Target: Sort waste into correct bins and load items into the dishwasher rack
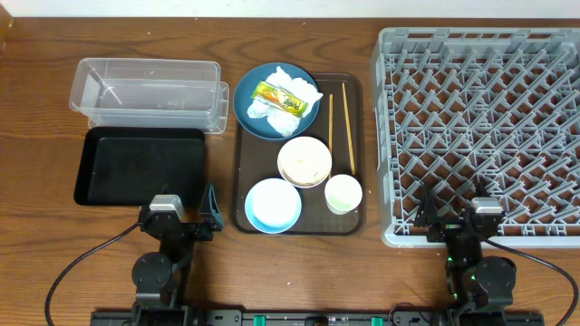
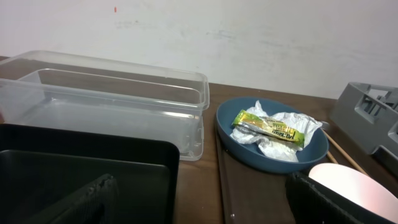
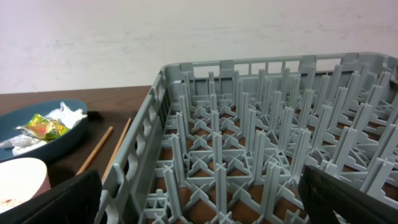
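The dark blue plate (image 1: pixel 245 98) holds crumpled white tissue (image 1: pixel 296 86) and the yellow-green wrapper (image 1: pixel 279 96); both also show in the left wrist view (image 2: pixel 268 127). The cream bowl (image 1: pixel 304 161), light blue bowl (image 1: pixel 273 206), white cup (image 1: pixel 343 193) and two chopsticks (image 1: pixel 350 134) lie on the brown serving tray (image 1: pixel 239 154). The clear tub (image 1: pixel 149 91) and black tray (image 1: pixel 136 167) are at the left, the grey rack (image 1: pixel 480 127) at the right. My left gripper (image 1: pixel 181 220) (image 2: pixel 205 208) and right gripper (image 1: pixel 458 220) (image 3: pixel 202 199) are open and empty at the front edge. I cannot make out food scraps.
The left gripper sits between the black tray and the serving tray. The right gripper sits at the rack's front wall (image 3: pixel 134 168), its upright pegs just ahead. Cables run along the table's front edge behind both arms.
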Robot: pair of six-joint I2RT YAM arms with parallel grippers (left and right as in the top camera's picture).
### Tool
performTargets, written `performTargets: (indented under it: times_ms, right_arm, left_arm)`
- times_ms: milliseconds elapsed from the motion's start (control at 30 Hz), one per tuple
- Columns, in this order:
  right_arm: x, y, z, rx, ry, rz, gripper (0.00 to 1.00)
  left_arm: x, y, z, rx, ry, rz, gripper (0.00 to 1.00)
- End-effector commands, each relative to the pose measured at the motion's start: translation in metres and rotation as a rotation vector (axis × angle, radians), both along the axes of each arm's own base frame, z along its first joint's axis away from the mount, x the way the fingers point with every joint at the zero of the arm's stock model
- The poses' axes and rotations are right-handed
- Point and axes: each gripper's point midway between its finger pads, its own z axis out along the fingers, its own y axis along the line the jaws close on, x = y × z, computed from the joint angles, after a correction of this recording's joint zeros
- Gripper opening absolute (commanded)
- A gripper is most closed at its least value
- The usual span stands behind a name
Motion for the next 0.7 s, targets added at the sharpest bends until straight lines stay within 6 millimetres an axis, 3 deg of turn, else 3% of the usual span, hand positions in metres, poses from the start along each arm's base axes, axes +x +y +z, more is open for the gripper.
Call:
performTargets:
  times_ms: [0,667]
  right_arm:
    - [-0.0001,-0.0018,-0.0008,-0.009,-0.001,-0.005,0.99]
    - [-0.0001,-0.0018,-0.0008,-0.009,-0.001,-0.005,0.99]
  left_arm:
    - [-0.0012,0.0006,-0.0144,0.01,0.047,-0.001,0.89]
    - [-0.0012,0.0005,-0.0144,0.01,0.047,-0.001,0.89]
